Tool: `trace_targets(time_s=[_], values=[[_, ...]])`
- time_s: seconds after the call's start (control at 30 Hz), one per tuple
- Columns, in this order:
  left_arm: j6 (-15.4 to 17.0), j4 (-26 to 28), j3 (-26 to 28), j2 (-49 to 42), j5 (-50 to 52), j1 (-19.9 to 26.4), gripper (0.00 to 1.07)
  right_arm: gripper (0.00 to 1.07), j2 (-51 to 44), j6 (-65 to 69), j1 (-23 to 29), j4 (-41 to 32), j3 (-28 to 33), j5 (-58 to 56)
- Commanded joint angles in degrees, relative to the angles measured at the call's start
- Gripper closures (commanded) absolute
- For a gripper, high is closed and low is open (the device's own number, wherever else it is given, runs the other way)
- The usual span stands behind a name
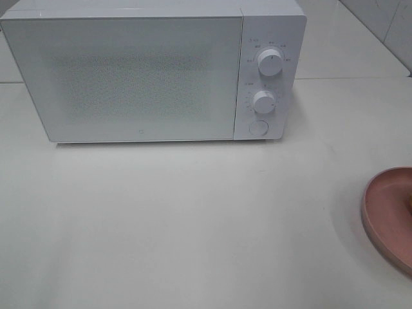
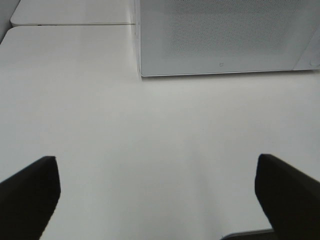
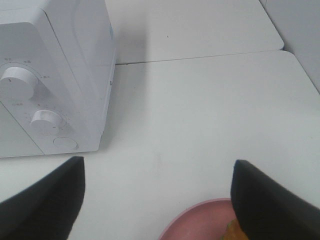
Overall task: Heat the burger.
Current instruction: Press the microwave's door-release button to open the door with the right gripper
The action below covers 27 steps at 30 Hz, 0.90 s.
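Only a small golden-brown bit of the burger (image 3: 234, 232) shows, lying on the round pink plate (image 3: 192, 224) just beside one finger of my right gripper (image 3: 159, 167). That gripper is open and holds nothing. In the high view the pink plate (image 1: 386, 215) is cut off by the right edge, and neither arm appears there. The white microwave (image 1: 129, 71) stands at the back with its door shut. My left gripper (image 2: 156, 165) is open and empty, hovering over bare table in front of the microwave (image 2: 220, 35).
The microwave's panel carries two dials (image 1: 270, 62) (image 1: 264, 102) and a round button (image 1: 258, 127) on its right side. The white table (image 1: 193, 225) has a seam behind the oven. A tiled wall rises at the back right.
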State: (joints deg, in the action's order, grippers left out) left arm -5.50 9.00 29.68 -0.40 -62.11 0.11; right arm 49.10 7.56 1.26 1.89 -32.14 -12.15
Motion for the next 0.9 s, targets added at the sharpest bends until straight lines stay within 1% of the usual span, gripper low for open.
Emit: trace_targets(time_s=[0.03,0.1,0.2,0.23,0.27,0.3,0.33,0.37,0.4,0.47,0.57,0.63,0.67,0.7,0.77,0.8,0.9], values=[[0.1,0.1,-0.2,-1.3,0.9,-0.3,0.09,0.31,1.5,0.3,-0.3,0.3,-0.2,2.6],[0.1,0.1,-0.2,-1.3,0.9,-0.3,0.09,0.31,3.6,0.3,-0.3,1.9,0.9,8.0],[0.1,0.1,-0.2,-1.3,0.9,-0.3,0.09,0.31,4.0,0.2,-0.3,2.3,1.9,9.9],[0.1,0.1,-0.2,-1.3,0.9,-0.3,0.09,0.31,4.5,-0.3,-0.3,2.5,4.1,15.8],[0.1,0.1,-0.2,-1.3,0.9,-0.3,0.09,0.31,4.6,-0.3,-0.3,2.5,5.6,18.9],[0.1,0.1,-0.2,-1.3,0.9,-0.3,0.09,0.31,4.6,-0.3,-0.3,2.5,5.6,18.9],[0.1,0.1,-0.2,-1.2,0.9,-0.3,0.09,0.31,4.6,-0.3,-0.3,2.5,8.0,24.9],[0.1,0.1,-0.2,-1.2,0.9,-0.3,0.09,0.31,4.6,-0.3,-0.3,2.2,9.4,28.2],[0.1,0.1,-0.2,-1.2,0.9,-0.3,0.09,0.31,4.6,-0.3,-0.3,2.2,9.4,28.2],[0.1,0.1,-0.2,-1.2,0.9,-0.3,0.09,0.31,4.6,-0.6,-0.3,1.6,13.6,37.8],[0.1,0.1,-0.2,-1.2,0.9,-0.3,0.09,0.31,4.6,-1.3,-0.3,1.6,14.6,39.6],[0.1,0.1,-0.2,-1.2,0.9,-0.3,0.09,0.31,5.6,-5.3,-0.3,0.7,16.9,45.4],[0.1,0.1,-0.2,-1.2,0.9,-0.3,0.09,0.31,5.6,-5.3,-0.3,0.7,16.9,45.4],[0.1,0.1,-0.2,-1.2,0.9,-0.3,0.09,0.31,6.8,-7.6,-0.3,-1.3,17.4,47.8],[0.1,0.1,-0.2,-1.2,0.9,-0.3,0.09,0.31,7.5,-8.3,-0.3,-2.6,17.5,48.8],[0.1,0.1,-0.2,-1.2,0.9,-0.3,0.09,0.31,9.5,-9.3,-0.3,-4.6,17.5,49.8],[0.1,0.1,-0.2,-1.2,0.9,-0.3,0.09,0.31,12.3,-9.6,0.5,-6.1,17.8,51.7]])
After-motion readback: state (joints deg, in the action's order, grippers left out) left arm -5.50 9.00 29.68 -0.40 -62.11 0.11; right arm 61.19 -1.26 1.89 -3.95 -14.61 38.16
